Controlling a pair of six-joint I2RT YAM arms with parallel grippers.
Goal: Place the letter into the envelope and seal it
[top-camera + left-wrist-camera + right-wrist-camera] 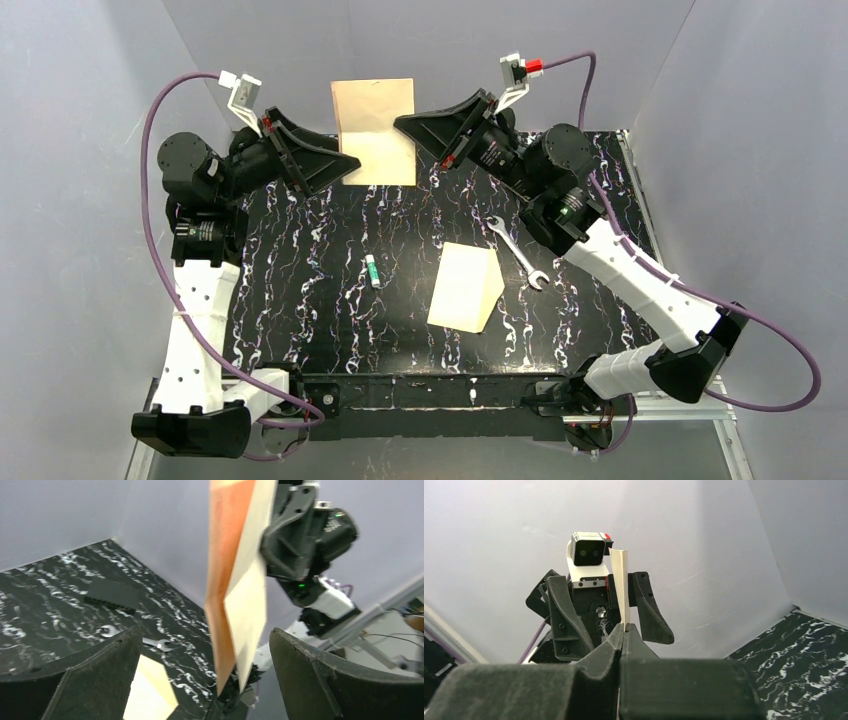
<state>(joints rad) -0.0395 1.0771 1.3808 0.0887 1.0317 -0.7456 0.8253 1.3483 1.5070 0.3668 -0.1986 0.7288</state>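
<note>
Pinching the letter (373,120) upright by its edge, my right gripper (624,628) is clamped on it, well beyond the envelope (465,287), which lies flat on the table (300,300). My left gripper (204,645) gapes wide around the sheet, not touching it. Only the left wrist view shows its two layers parted.
</note>
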